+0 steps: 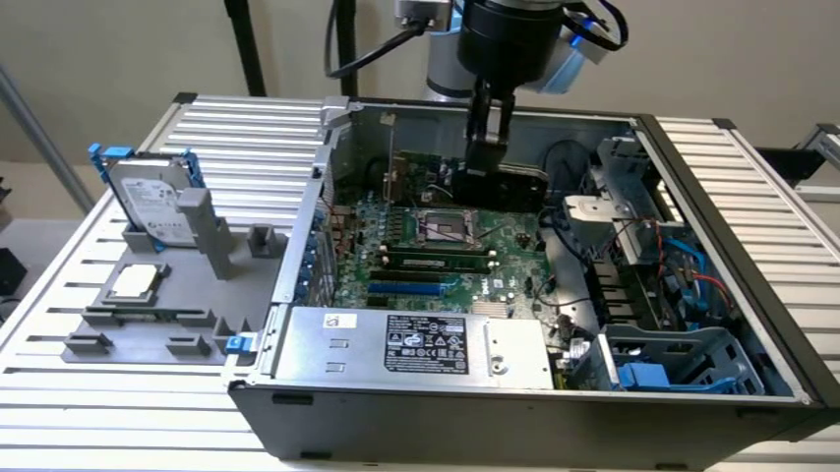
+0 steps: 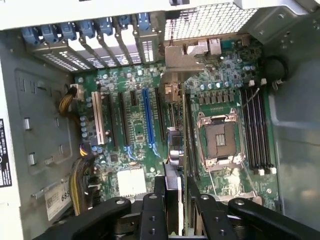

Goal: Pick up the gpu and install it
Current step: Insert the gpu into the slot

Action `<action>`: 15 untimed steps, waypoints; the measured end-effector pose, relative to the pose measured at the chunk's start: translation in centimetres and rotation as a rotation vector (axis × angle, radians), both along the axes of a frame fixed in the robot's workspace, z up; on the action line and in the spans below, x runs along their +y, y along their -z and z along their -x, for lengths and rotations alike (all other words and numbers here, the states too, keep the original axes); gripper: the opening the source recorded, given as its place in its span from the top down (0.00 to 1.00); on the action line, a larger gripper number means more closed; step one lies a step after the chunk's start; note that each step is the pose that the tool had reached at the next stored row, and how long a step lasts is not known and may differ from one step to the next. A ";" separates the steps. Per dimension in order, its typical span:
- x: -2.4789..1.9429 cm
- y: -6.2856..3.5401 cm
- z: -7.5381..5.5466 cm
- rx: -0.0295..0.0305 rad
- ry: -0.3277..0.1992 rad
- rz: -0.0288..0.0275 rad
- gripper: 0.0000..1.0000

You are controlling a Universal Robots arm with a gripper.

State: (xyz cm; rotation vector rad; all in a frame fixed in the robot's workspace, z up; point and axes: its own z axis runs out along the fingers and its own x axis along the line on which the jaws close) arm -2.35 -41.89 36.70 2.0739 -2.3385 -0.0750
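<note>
My gripper (image 1: pixel 482 147) reaches down into the open computer case (image 1: pixel 525 403) near its back wall and is shut on the top edge of the gpu (image 1: pixel 512 187). The card stands upright on its long edge, a green board with a black cooler. In the wrist view the gpu (image 2: pixel 173 150) is edge-on between my two black fingers (image 2: pixel 159 205). Its silver bracket (image 2: pixel 187 55) is still away from the rear slot openings. The card lies over the motherboard (image 2: pixel 130 125) between the blue slot (image 2: pixel 147 117) and the CPU socket (image 2: pixel 218 140). It is not yet seated in a slot.
On the exterior view's left, a grey fixture (image 1: pixel 197 324) holds a silver hard drive with a blue frame (image 1: pixel 151 202) and a square CPU chip (image 1: pixel 136 282). The power supply (image 1: pixel 420 344) fills the case's front. Cables and a blue drive cage (image 1: pixel 670 359) crowd its right side.
</note>
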 end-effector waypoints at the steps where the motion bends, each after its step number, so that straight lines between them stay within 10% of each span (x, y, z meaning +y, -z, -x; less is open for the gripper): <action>1: 0.00 0.06 0.0 -0.0001 -0.018 0.0000 0.72; 10: -0.41 0.93 0.3 -0.0082 -0.121 -0.0032 0.72; 15: -0.77 1.41 2.0 -0.0299 -0.121 -0.0028 0.72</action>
